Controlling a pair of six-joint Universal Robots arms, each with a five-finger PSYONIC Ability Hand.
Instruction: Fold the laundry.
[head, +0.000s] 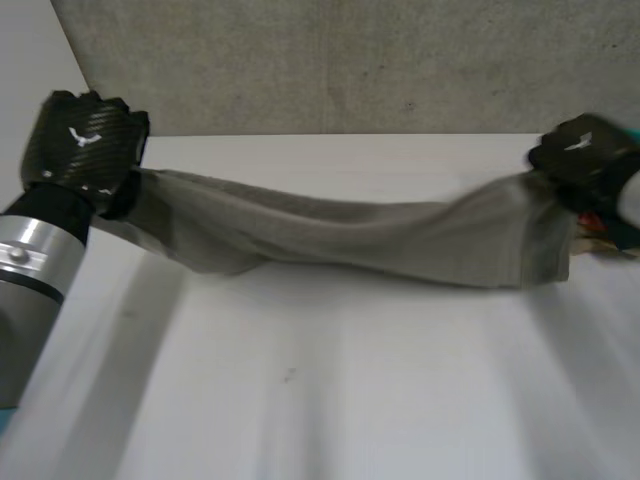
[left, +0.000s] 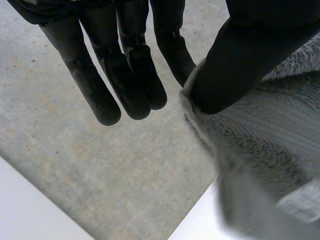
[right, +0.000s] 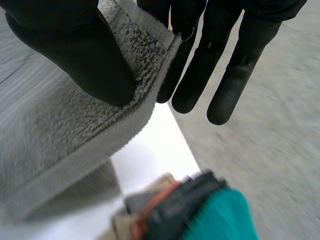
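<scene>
1. Across the white table (head: 320, 400), a grey terry towel (head: 350, 235) was held stretched lengthwise between the two hands. Its ends were raised and its middle sagged low; whether it touched the tabletop could not be told.
2. At the towel's left end, the left hand (head: 85, 140) was clamped on a corner. The cloth was pinched under the thumb against the nearest finger, and the other fingers (left: 132, 85) were straight and clear of it.
3. At the opposite end, the right hand (head: 585, 160) was closed the same way, with the hemmed corner trapped under the thumb.
4. Beside the right hand, a small pile of folded clothes (right: 200, 210), partly teal, was seen at the table's edge.
5. The step was judged to be spreading the towel before the first fold. The next move would call for both corners to be lifted higher so that the cloth hangs, clear of the pile.
</scene>
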